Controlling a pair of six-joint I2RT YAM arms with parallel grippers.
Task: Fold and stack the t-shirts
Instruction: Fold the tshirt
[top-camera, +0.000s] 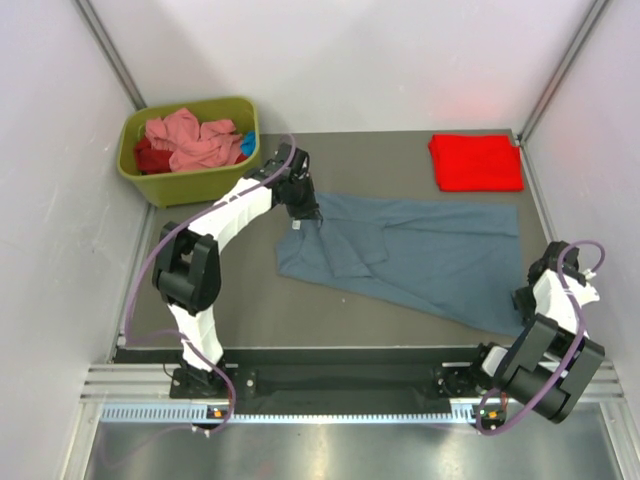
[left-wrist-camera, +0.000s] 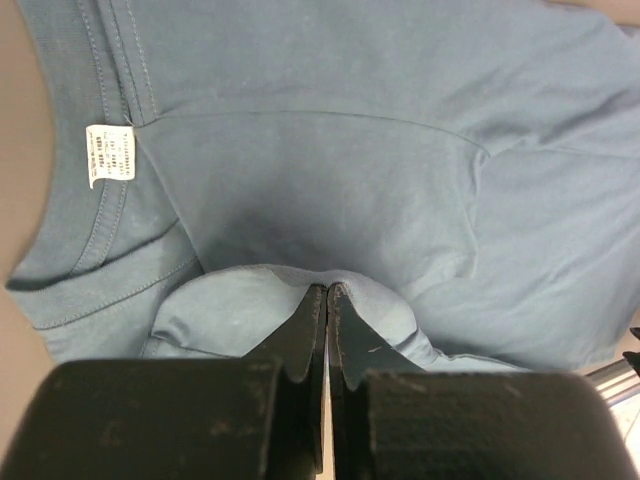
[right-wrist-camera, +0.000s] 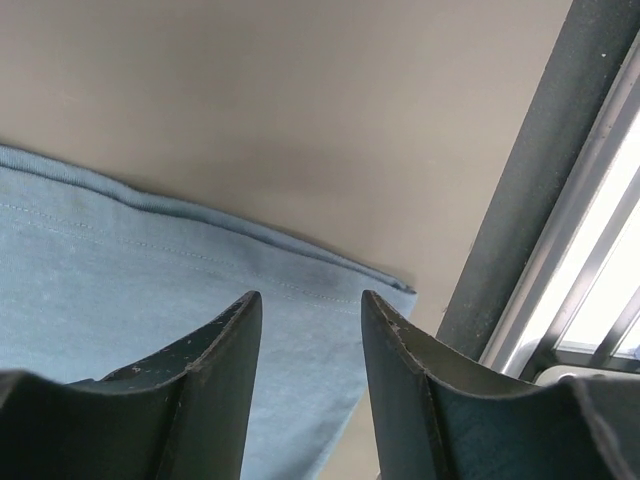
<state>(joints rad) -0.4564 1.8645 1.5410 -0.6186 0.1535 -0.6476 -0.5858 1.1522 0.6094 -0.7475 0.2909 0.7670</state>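
Observation:
A slate blue-grey t-shirt (top-camera: 430, 255) lies spread across the table, its left part creased and folded over. My left gripper (top-camera: 308, 214) is at its collar end, shut on a pinched bulge of the fabric (left-wrist-camera: 328, 290). The white neck label (left-wrist-camera: 108, 155) shows just left of the pinch. My right gripper (top-camera: 522, 303) hovers open over the shirt's near right hem corner (right-wrist-camera: 385, 285), with its fingers (right-wrist-camera: 215, 345) spaced along the hem and nothing held. A bright red t-shirt (top-camera: 477, 162) lies folded at the back right.
An olive-green bin (top-camera: 190, 180) at the back left holds salmon pink (top-camera: 190, 140) and dark red shirts. A dark metal rail (right-wrist-camera: 530, 200) runs along the table's right edge beside the right gripper. White walls enclose the table.

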